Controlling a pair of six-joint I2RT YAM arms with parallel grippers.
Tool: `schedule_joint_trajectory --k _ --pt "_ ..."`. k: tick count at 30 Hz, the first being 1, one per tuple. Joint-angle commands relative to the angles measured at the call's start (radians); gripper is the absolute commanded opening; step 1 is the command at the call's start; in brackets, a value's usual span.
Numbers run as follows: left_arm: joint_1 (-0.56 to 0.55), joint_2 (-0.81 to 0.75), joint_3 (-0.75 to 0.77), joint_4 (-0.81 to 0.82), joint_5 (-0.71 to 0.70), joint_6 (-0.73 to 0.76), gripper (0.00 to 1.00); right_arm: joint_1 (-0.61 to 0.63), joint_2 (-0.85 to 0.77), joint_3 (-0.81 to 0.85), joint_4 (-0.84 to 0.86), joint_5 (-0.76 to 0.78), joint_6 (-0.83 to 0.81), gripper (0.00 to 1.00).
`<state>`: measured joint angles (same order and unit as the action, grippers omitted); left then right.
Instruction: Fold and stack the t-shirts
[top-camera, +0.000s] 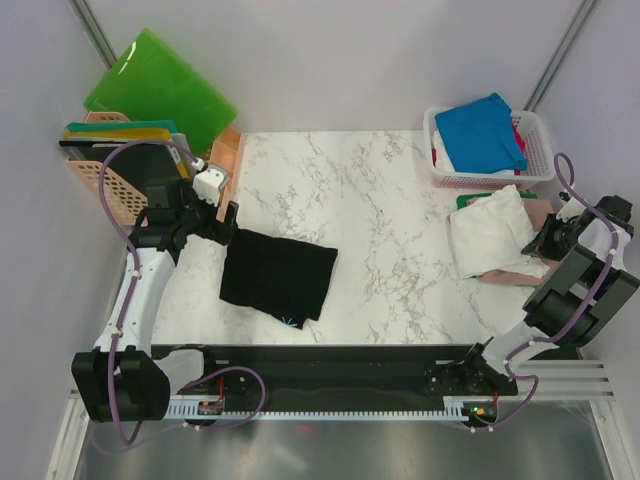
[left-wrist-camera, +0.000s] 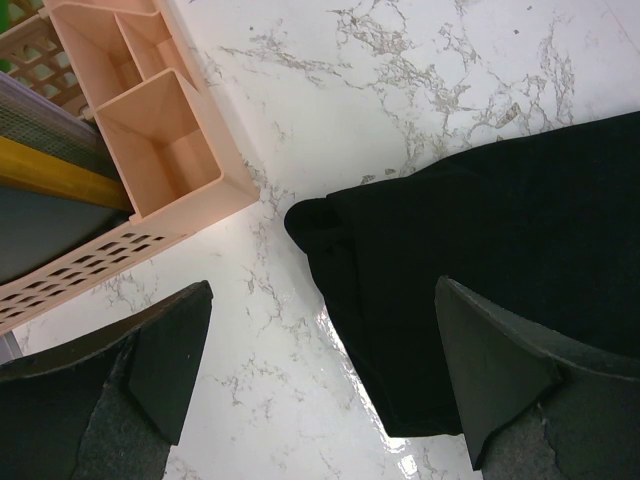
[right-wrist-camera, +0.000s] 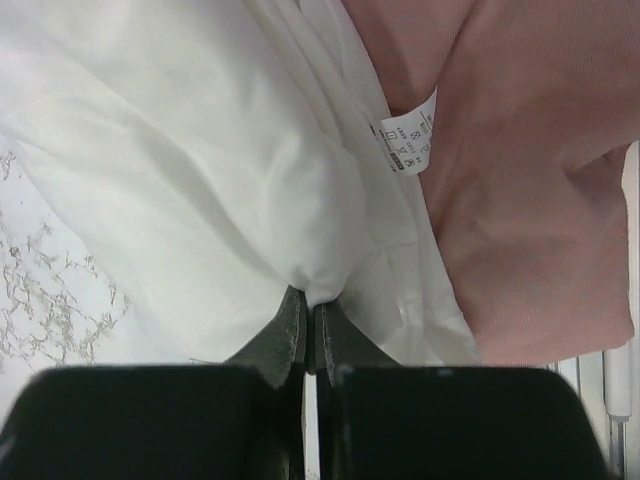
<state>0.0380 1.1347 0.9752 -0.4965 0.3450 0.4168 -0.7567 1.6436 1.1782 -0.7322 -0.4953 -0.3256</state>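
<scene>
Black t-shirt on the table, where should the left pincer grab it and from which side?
Grip the bunched corner on the black t-shirt's left edge, coming down from above. Elsewhere the cloth lies flat on the marble table, but there it rolls into a thick lip, and the open left pincer hangs over that edge.

Left arm (top-camera: 140, 290): long white link with rounded edges between black joint housings, ending in a blocky black base.
Left wrist housing (top-camera: 208, 184): small white box on the black wrist.
Left gripper (left-wrist-camera: 322, 310): two broad, wedge-shaped matte black fingers (left-wrist-camera: 170, 360) with a grainy surface.
Left cable (top-camera: 104, 190): purple, looping from the wrist and running along the white link.
Right arm (top-camera: 578, 295): mostly black, with chunky rounded joint housings and a pale section near the wrist.
Right gripper (right-wrist-camera: 310, 305): black body with dark grey fingers (right-wrist-camera: 285, 340) narrowing to thin tips.
Right cable (top-camera: 570, 185): purple, in a narrow loop by the wrist.
Base rail (top-camera: 330, 358): long black bar between both bases, with a white slotted cable duct alongside.
</scene>
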Motion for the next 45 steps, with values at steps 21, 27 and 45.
schedule_joint_trajectory --k 21,27,45 --pt "0.002 -0.021 -0.007 0.012 0.015 0.016 1.00 -0.043 0.070 0.118 -0.047 -0.069 -0.073 0.82" --pt "0.002 -0.012 -0.012 0.010 0.047 0.019 1.00 -0.044 0.151 0.155 -0.036 -0.089 -0.070 0.81" --pt "-0.003 0.039 0.005 -0.010 0.077 0.025 1.00 -0.044 0.136 0.192 -0.110 -0.175 -0.092 0.14"
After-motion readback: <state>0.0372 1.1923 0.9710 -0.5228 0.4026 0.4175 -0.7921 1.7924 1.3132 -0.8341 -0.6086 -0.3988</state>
